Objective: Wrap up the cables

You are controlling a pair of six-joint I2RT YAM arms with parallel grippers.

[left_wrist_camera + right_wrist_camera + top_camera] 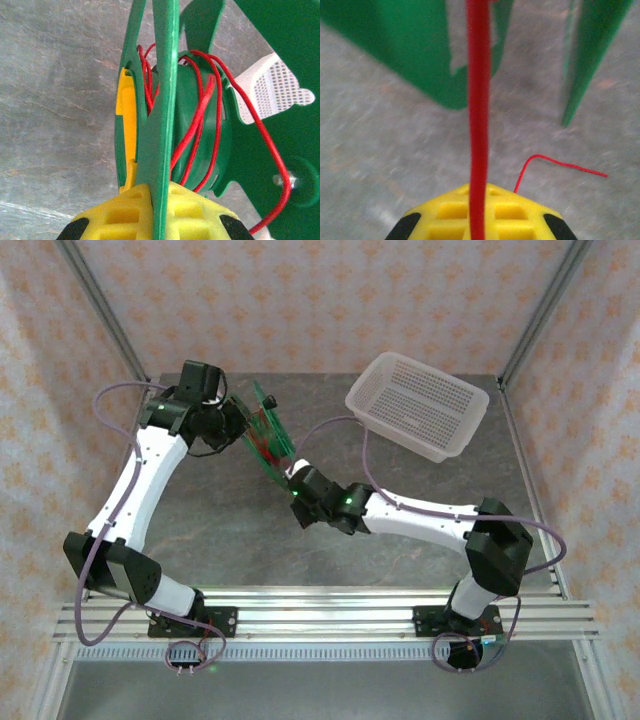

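Beyond the mounting rail (320,612), the right arm (420,518) lies low and folded leftward. The right gripper (477,217) is pinched shut on the red cable (478,100), which runs taut straight ahead, up towards the green reel (266,432); a loose end lies on the table (220,530). The left arm (150,465) arcs far and rightward, and the left gripper (156,205) is clamped on the reel's flange, with cable turns looped round the hub. There is bare tabletop near and left of the reel. A white basket (418,405) sits at the far right corner.

R jaws pinch taut red cable (478,100).
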